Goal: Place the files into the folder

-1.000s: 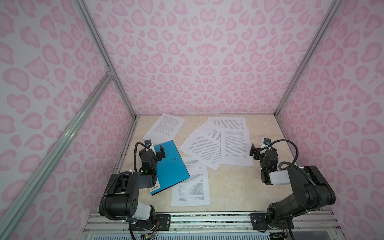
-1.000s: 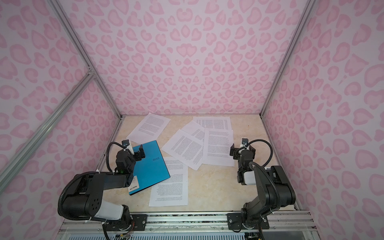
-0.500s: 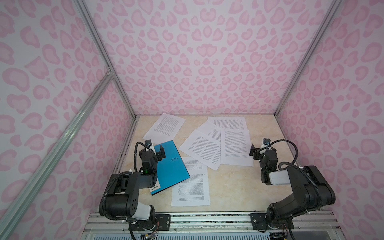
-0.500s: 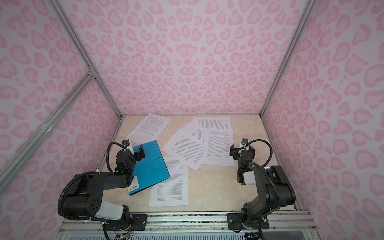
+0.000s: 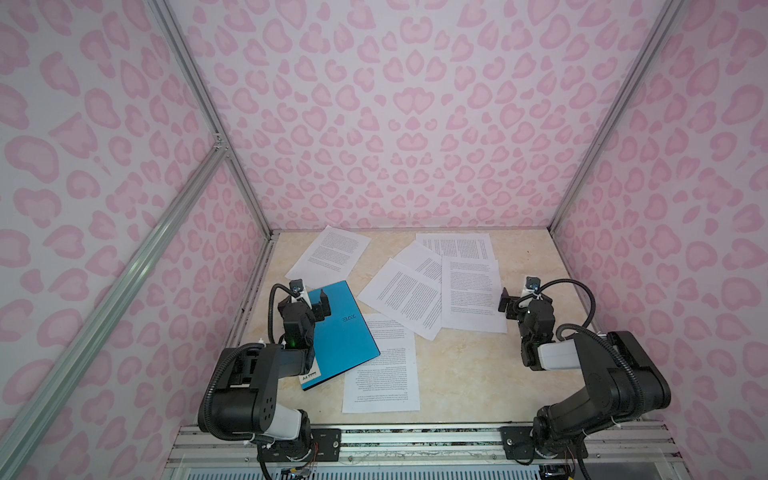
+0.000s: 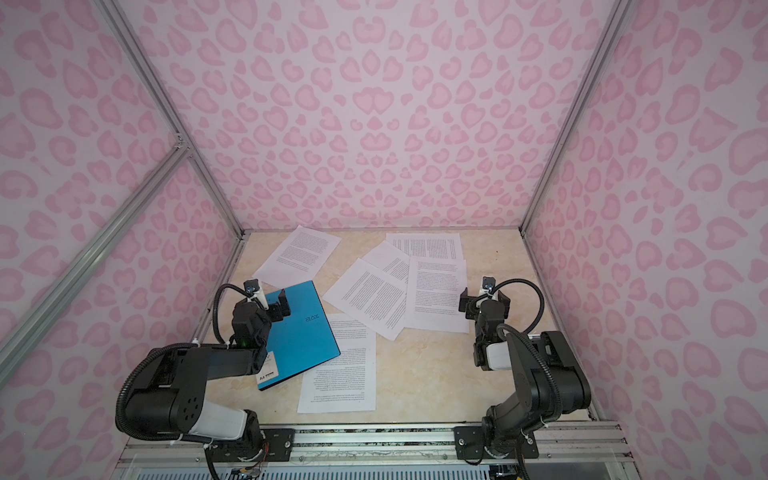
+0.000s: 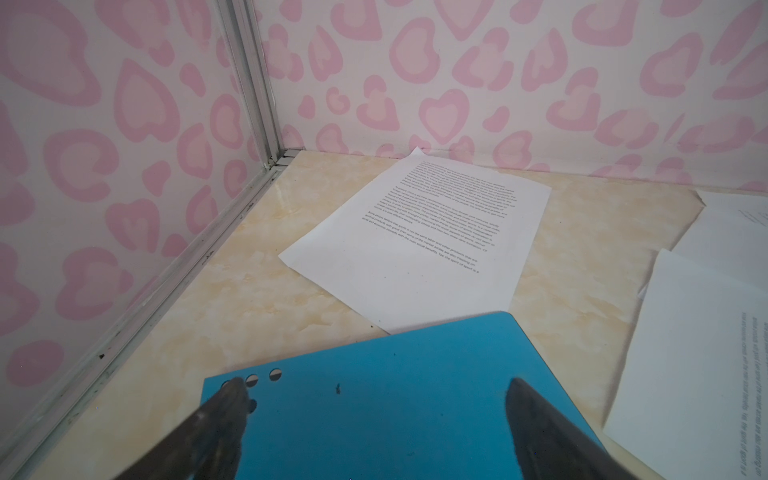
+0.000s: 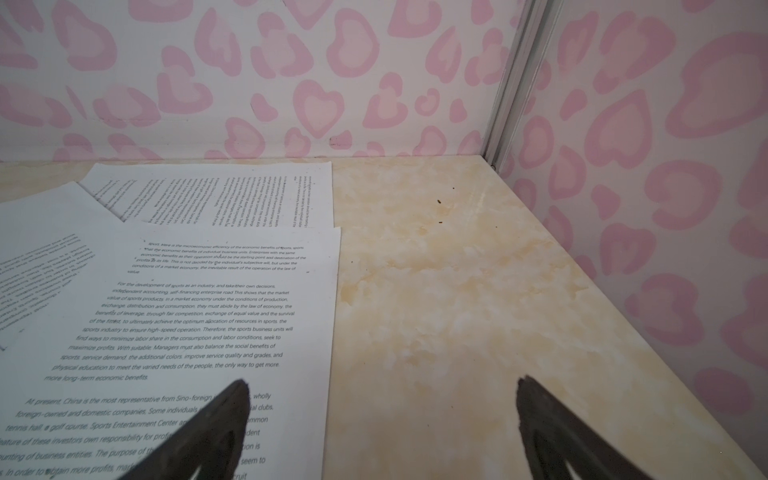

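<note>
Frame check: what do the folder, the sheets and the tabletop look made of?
Folder: thin stiff sheet, likely plastic or coated card; even blue, semi-matte, clean punched holes. Sheets: plain white paper, matte, lying flat, printed black text. Tabletop: smooth cream surface with marble-like veining, faint sheen; stone or printed laminate, cannot tell.

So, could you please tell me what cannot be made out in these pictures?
Folder inside: hidden, it lies closed, both top views.
Its white label: half covered by the left arm, both top views.
Printed text on the sheets: too small in top views.
Right-hand sheet, right wrist view: cut off by the frame edge.
</note>
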You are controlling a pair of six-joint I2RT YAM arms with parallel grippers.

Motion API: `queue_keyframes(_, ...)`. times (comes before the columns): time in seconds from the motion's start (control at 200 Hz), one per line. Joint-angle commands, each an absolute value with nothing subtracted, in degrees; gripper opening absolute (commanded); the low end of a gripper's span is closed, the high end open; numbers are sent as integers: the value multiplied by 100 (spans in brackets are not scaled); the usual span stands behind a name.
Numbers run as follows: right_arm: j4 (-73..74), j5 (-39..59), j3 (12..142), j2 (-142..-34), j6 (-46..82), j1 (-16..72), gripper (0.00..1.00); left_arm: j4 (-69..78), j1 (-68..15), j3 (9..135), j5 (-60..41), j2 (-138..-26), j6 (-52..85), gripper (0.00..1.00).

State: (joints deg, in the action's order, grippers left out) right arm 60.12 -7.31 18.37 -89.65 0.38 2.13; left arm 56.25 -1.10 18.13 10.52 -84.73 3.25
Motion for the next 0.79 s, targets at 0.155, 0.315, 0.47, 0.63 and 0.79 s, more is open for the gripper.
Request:
queue_keyframes(0.155,6117,-790,1812,-8984,9,215,100,5774,-88,1819,1025,-8453,308,97)
queue_keyframes(0.315,6201,-845,1753,-8966,-27,242,100,5780,-59,1812,974,-8440,316,97)
queue_keyframes(0.47,6883,-2888,1379,-8575,-340,1005,100,5107,-187,1769,1507,-7525,378,97)
queue_keyframes(0.63,5092,-3619,2268,-7352,-644,1928,100,1819,-268,2797,2631,-6275,2313,97)
queue_keyframes(0.79,2190,-2555,3301,-6368,1348,1978,100,-1076,-139,3788,2672,-5919,3627,97)
